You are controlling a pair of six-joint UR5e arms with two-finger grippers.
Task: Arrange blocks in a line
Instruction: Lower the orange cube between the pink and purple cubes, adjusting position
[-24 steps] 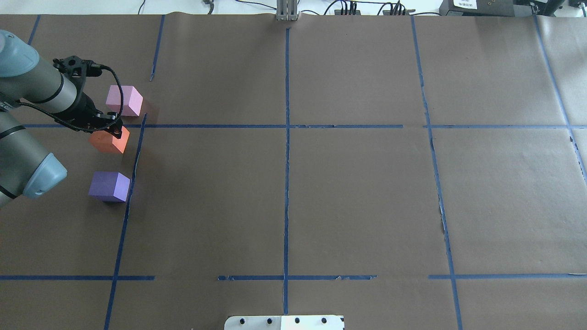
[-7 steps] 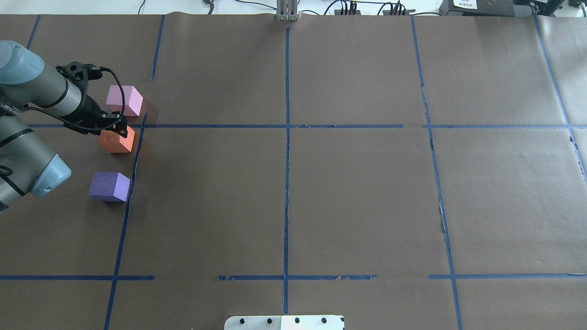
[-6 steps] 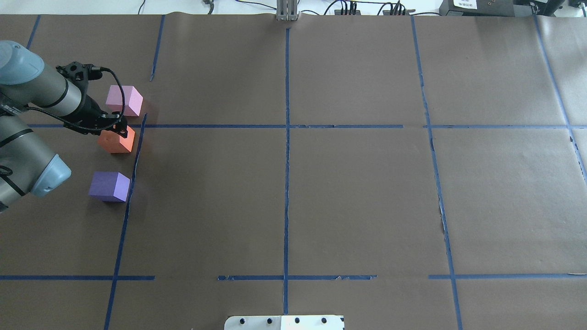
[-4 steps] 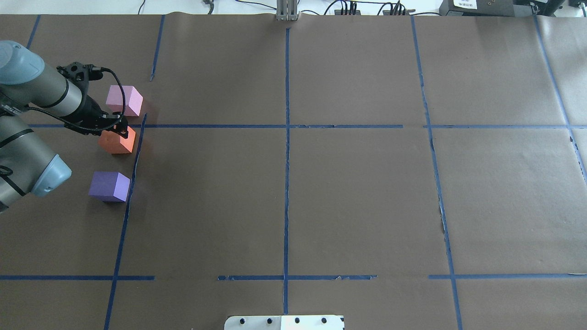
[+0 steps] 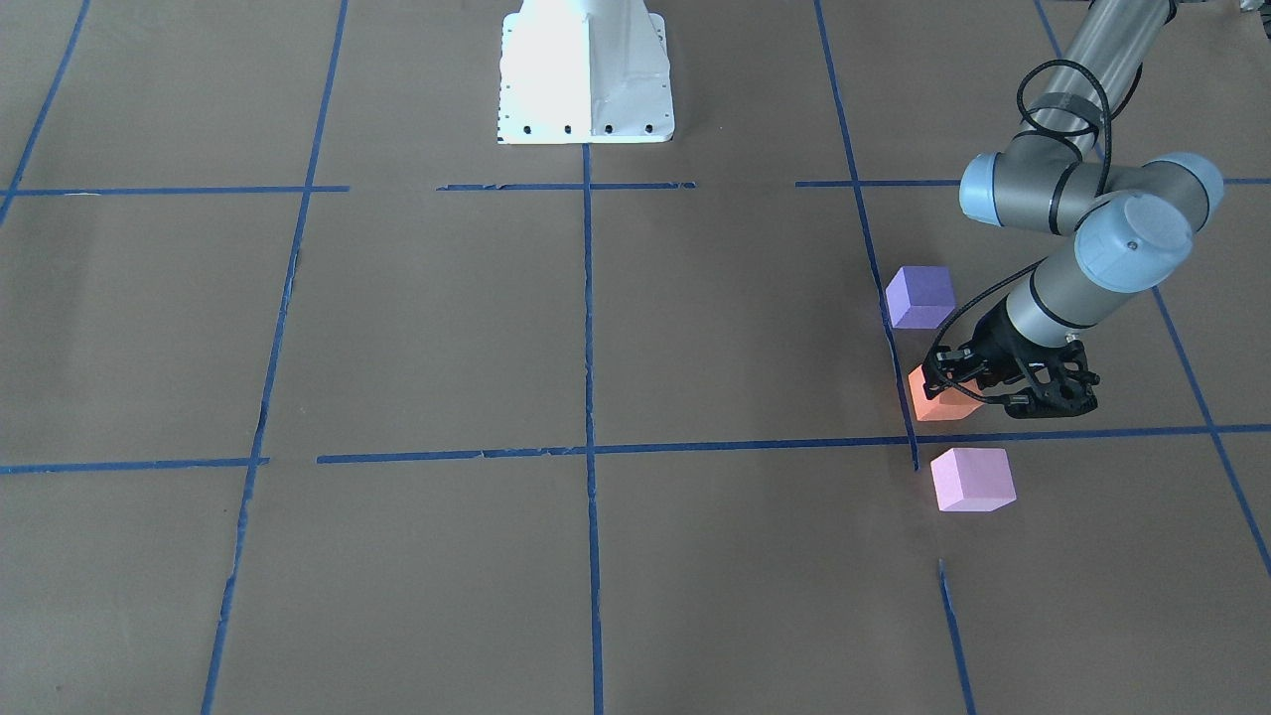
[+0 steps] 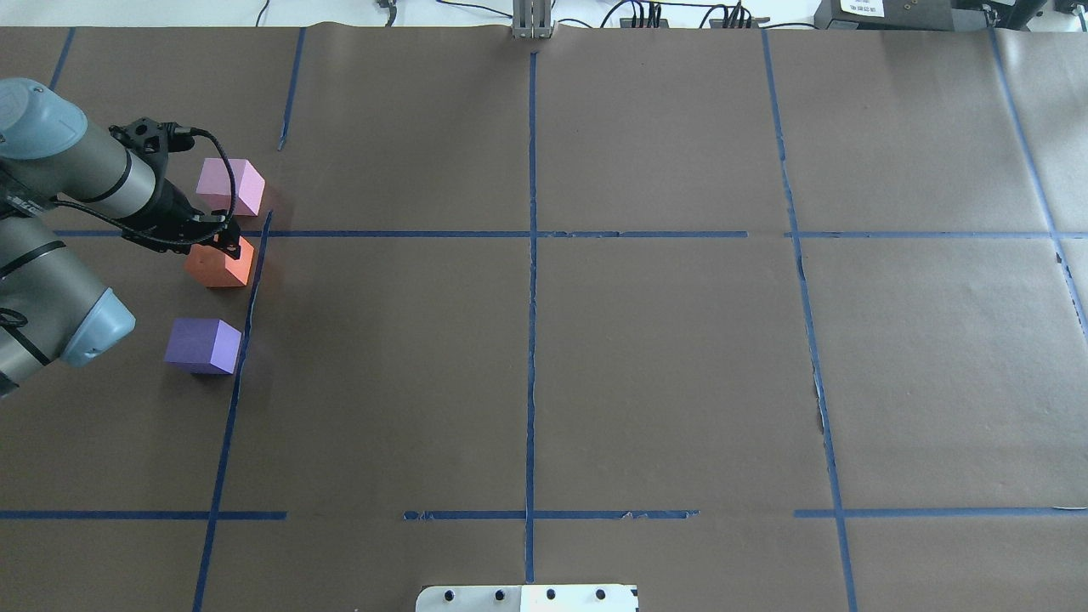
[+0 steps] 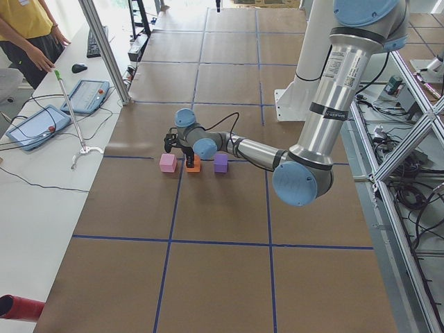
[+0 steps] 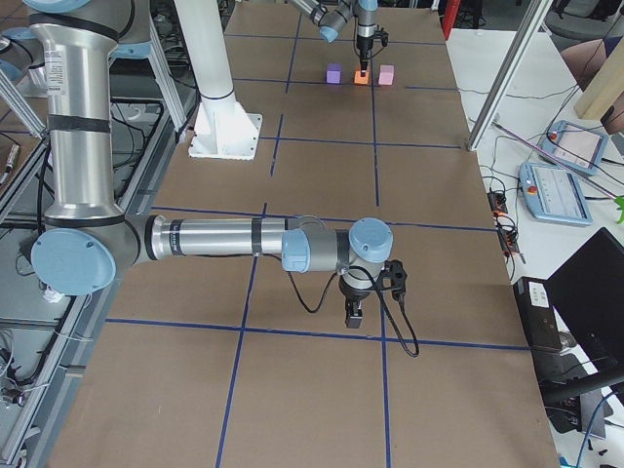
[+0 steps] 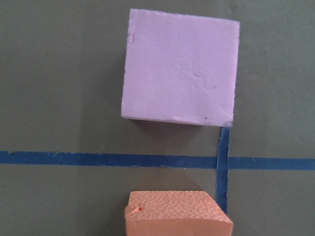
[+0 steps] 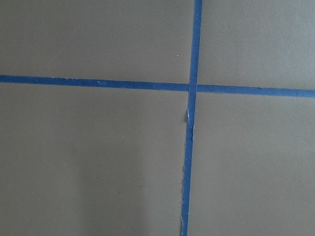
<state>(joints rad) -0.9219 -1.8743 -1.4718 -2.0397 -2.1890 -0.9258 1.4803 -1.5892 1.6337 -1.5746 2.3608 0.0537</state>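
Three cubes stand in a near line at the table's left: pink block (image 6: 229,187), orange block (image 6: 219,265), purple block (image 6: 202,345). My left gripper (image 6: 217,242) comes down on the orange block (image 5: 938,405) and is opening around it, low at the table surface, just left of a blue tape line. In the left wrist view the orange block (image 9: 177,214) is at the bottom edge with the pink block (image 9: 180,73) beyond a tape line. My right gripper (image 8: 353,314) shows only in the exterior right view, over bare paper far from the blocks; I cannot tell whether it is open or closed.
Brown paper with a grid of blue tape lines (image 6: 530,255) covers the table. The robot's white base (image 5: 586,70) stands at the near middle edge. An operator (image 7: 28,35) and tablets are at a side table beyond the far edge.
My left gripper has shifted the orange block a little to the right, toward the tape line and into line with the other two. Pink and purple blocks have not moved.
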